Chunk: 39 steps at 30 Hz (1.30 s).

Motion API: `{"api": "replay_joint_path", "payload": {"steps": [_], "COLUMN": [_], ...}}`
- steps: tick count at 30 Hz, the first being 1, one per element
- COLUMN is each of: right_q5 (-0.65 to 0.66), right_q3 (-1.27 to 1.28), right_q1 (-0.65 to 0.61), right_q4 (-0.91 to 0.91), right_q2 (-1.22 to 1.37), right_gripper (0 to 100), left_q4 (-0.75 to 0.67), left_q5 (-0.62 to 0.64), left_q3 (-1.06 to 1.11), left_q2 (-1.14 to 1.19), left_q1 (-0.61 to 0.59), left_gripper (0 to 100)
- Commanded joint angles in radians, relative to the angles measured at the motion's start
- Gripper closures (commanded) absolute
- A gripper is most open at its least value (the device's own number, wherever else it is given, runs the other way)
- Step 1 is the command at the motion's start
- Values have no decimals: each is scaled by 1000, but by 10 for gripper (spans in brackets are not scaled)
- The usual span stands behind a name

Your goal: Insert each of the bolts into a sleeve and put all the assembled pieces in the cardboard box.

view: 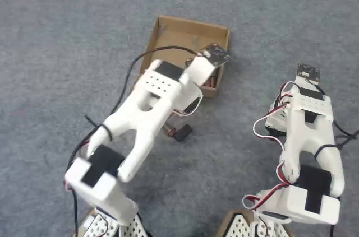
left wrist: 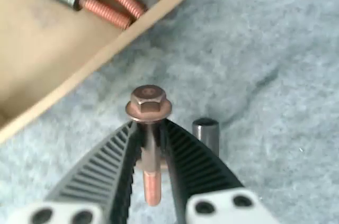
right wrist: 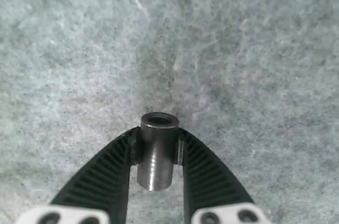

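High view: you had the left arm (view: 151, 108) stretched out to the near corner of the cardboard box (view: 190, 24), and the right arm (view: 308, 130) folded back on its own side, well apart from the box and from the other arm. Left wrist view: your left gripper (left wrist: 150, 128) was pinching a copper bolt (left wrist: 149, 105) by the shank. The long axis ran along the fingers, with the hex head facing up and the thread pointing down away from the wrist. A loose sleeve (left wrist: 206, 134) lay on the carpet just beside one jaw. The box wall (left wrist: 106, 54) sat near, beyond the bolt head, with assembled pieces (left wrist: 103, 11) lying inside. Right wrist view: your right gripper (right wrist: 158, 138) was clamped on a dark sleeve (right wrist: 156, 166) above grey carpet (right wrist: 238, 49), its axis also along the fingers and the open bore facing up. Judgement: the join turned on bringing thread to bore. The bore faced up, and the bolt led with its thread, so you would not have needed to turn either piece end for end before the axes could line up.
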Motion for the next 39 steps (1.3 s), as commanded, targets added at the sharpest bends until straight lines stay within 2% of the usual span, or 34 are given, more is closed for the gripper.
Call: {"api": "replay_joint_path", "payload": {"steps": [1,6,13,16,20,25,30,39], "right_q5": [15,15,15,17,18,20,20,18], "right_q3": [-3,-2,-2,-2,-2,-2,-2,-3], "right_q1": [-13,-13,-13,-13,-13,-39,-91,-208], "right_q4": [-12,-12,-12,-12,-10,-10,-13,-352], "right_q2": [-10,-10,-10,-10,-10,-10,-10,-13], "right_gripper": [991,991,991,991,991,990,989,990], "left_q4": [-20,-152,-299,-342,-468,-624,-597,-603], "left_q5": [75,180,364,396,393,393,396,393], "left_q3": [45,186,377,492,713,993,1086,1119], "left_q2": [-198,-299,-436,-517,-637,-772,-885,-942], "left_q1": [-48,-167,-423,-502,-588,-658,-726,-724], "left_gripper": [990,990,989,989,989,989,989,989]}}
